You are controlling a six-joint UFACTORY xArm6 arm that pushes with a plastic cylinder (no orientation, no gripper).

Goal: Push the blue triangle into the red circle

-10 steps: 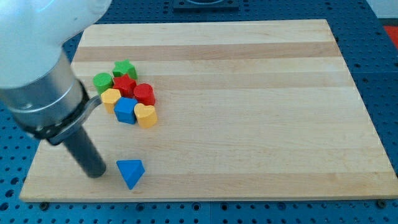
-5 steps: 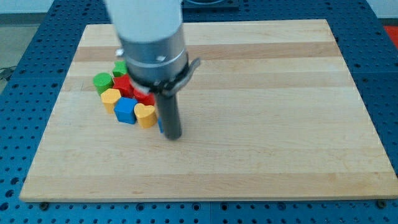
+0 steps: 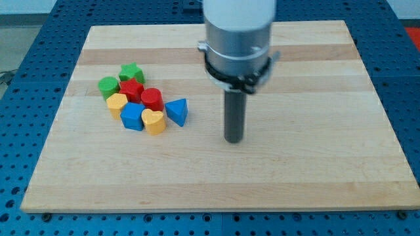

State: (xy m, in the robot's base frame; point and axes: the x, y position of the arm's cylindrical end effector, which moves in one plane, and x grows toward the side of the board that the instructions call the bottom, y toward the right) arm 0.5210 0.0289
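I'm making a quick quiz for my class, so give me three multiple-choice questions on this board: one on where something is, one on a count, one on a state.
1. Where is my tip relative to the blue triangle?
A. the view's right, apart
B. the view's left
C. on top of it

2. How many blocks lie on the board?
A. five
B. eight
C. ten

3. Does the blue triangle touch the red circle?
A. far apart
B. stacked on it
C. beside it, touching or nearly

Answers: 1 A, bare wood shows between them; 2 B, eight count out; 3 C, no clear gap shows.
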